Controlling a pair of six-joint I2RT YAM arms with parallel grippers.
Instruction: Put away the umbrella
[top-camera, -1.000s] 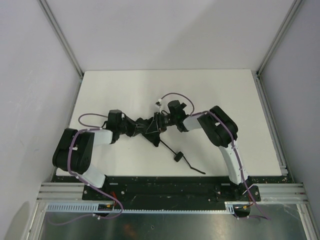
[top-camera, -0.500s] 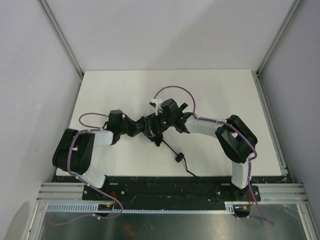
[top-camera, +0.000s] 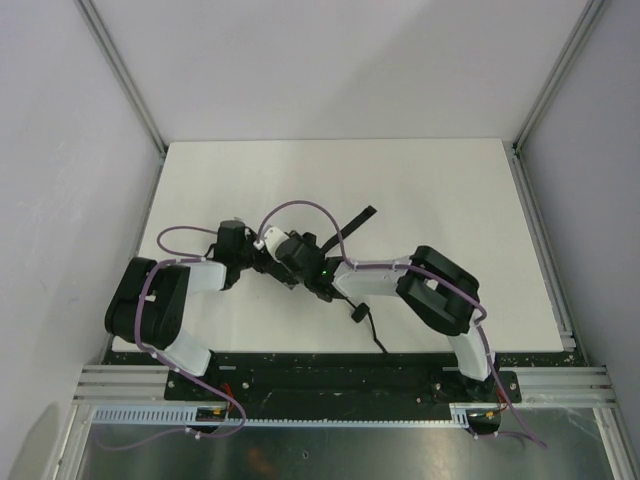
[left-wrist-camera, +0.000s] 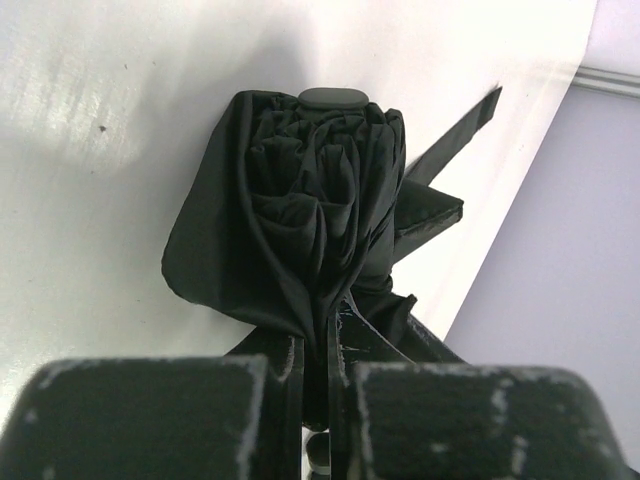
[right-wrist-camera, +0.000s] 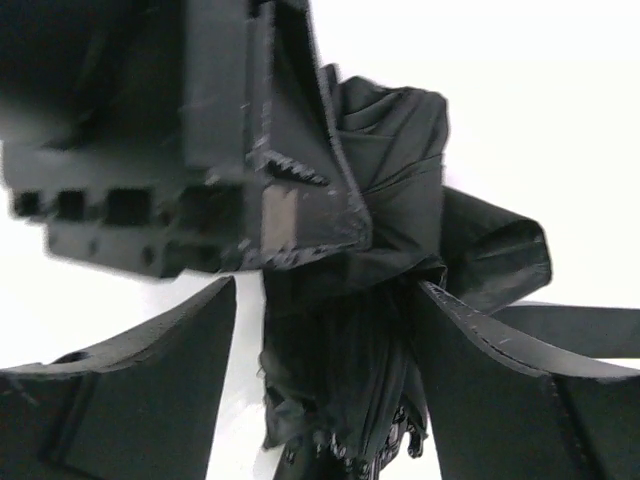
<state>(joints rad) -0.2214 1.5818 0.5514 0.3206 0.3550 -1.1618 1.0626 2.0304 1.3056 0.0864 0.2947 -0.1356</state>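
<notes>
Fabric is pinched between the left fingers, which are drawn together on a fold of the umbrella. Straight ahead of these fingers the black canopy bunches into tight pleats, and a flat rounded cap sits at the far end of the bundle. Off to their right, a closure strap pokes out over the white worktop.

The right fingers stand well apart, one on each side of the folded canopy, which runs down through the gap between them. Whether either finger touches the cloth I cannot tell. Just beyond them, the left arm's finger block clamps the same bundle, so the two sets of fingers meet nose to nose.

From above, both sets of fingers sit close together, left of the worktop's middle, and hide most of the umbrella. The strap juts away from the right fingers toward the far side. The handle lies on the worktop behind the right fingers, toward the arm bases, with a thin cord trailing from it to the near edge.
</notes>
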